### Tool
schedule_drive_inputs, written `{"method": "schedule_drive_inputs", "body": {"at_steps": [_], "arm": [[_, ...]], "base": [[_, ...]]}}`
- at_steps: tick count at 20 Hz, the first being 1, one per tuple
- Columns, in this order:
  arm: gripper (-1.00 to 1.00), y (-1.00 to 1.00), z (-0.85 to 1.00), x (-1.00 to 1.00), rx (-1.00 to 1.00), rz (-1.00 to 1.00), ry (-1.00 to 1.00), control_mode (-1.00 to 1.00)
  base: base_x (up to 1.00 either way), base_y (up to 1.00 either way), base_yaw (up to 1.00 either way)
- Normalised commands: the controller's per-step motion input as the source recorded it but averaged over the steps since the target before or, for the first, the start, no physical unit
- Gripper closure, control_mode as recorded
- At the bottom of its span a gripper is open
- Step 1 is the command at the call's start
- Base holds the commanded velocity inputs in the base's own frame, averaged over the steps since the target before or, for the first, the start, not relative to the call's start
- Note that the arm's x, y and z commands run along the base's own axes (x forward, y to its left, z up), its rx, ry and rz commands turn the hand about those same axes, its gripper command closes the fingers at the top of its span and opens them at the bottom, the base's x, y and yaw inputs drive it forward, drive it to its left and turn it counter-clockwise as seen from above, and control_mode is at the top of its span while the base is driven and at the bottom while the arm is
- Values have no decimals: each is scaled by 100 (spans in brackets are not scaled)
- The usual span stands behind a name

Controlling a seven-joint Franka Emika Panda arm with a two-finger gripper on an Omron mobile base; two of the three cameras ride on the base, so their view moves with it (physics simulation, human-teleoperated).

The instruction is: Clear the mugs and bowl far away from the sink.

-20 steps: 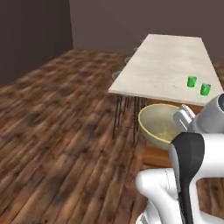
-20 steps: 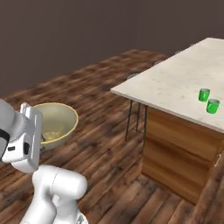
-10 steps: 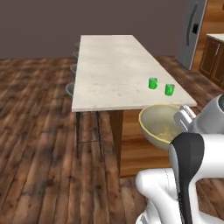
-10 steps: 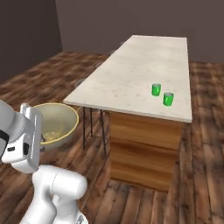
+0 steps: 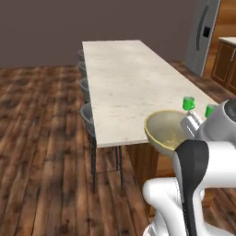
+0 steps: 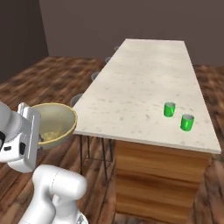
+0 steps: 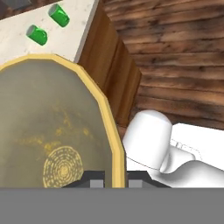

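Note:
My gripper (image 7: 116, 176) is shut on the rim of the yellowish-tan bowl (image 7: 48, 127), whose olive inside faces the hand camera. From the base, the bowl (image 5: 165, 132) hangs in the air at the near end of the island counter (image 5: 124, 78), tilted on the gripper (image 5: 191, 123). The right base view has the bowl (image 6: 53, 124) left of the counter's corner, held by the gripper (image 6: 34, 119). Two green mugs (image 5: 188, 103) (image 5: 210, 110) stand upright near the counter's near right edge, also seen as mugs (image 6: 169, 109) (image 6: 187, 123) and mugs (image 7: 59, 15) (image 7: 37, 35). The sink is out of view.
The long pale island counter (image 6: 144, 74) runs away from me over a wooden base (image 6: 162, 179). Grey stools (image 5: 87, 115) line its left side. A steel fridge (image 5: 205, 34) and wooden cabinets (image 5: 226, 60) stand at the far right. Wood floor (image 5: 41, 138) lies open to the left.
The whole scene has swung as the base drove and turned, bringing the island counter and mugs closer and more in line ahead. The bowl has stayed in the gripper.

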Motion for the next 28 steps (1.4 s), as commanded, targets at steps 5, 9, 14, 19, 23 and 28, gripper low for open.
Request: {"method": "schedule_drive_inputs", "body": {"at_steps": [5, 9, 14, 19, 23, 28], "arm": [[100, 0, 0, 0, 0, 0, 0, 100], [100, 0, 0, 0, 0, 0, 0, 100], [100, 0, 0, 0, 0, 0, 0, 100], [100, 0, 0, 0, 0, 0, 0, 100], [100, 0, 0, 0, 0, 0, 0, 100], [100, 0, 0, 0, 0, 0, 0, 100]], "base": [[100, -9, -3], [100, -37, 6], [100, -28, 3], [100, 0, -20], [100, 3, -46], [100, 0, -41]]}}
